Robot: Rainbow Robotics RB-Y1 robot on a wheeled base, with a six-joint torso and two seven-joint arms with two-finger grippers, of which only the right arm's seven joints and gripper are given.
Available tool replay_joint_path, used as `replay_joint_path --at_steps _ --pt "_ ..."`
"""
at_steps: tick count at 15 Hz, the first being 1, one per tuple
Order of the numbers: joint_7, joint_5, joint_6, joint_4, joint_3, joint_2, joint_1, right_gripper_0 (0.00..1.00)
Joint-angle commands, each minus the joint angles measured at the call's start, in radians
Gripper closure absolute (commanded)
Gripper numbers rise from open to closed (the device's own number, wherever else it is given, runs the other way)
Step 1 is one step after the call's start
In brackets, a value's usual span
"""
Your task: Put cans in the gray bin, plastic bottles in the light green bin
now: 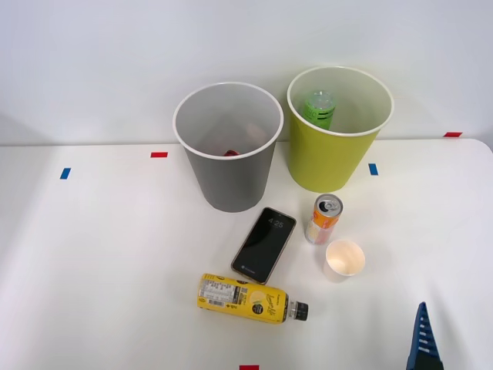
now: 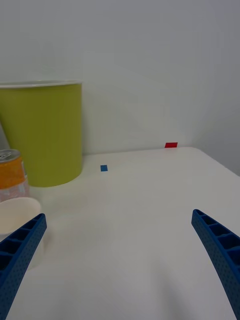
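Gray bin [image 1: 229, 166] with white rim; lime bin [image 1: 333, 150], white rim, pale inside; green-labelled bottle [image 1: 319, 108]; yellow-labelled bottle [image 1: 250, 298] with dark cap; orange-and-white can [image 1: 324, 220], silver top; black phone [image 1: 264, 244]; white paper cup [image 1: 343, 260]; blue ribbed fingers [image 2: 220, 250].

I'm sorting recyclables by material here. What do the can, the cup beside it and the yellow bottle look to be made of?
The can looks like metal: shiny silver top with a pull tab, printed orange and white body. The cup seems to be matte white paper, thin-walled with a rolled rim. The yellow bottle is probably plastic under a glossy printed label, with a dark ribbed screw cap; the wrap hides most of its body.
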Motion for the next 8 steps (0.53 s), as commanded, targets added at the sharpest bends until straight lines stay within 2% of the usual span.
replay_joint_path --at_steps 1,3,8 --pt "0.139 -0.01 -0.086 0.055 0.054 -0.074 0.025 0.0" --pt "0.21 -0.021 -0.091 0.061 0.091 -0.096 0.05 0.0" --pt "0.224 -0.01 -0.108 0.15 0.157 -0.104 0.06 0.0"
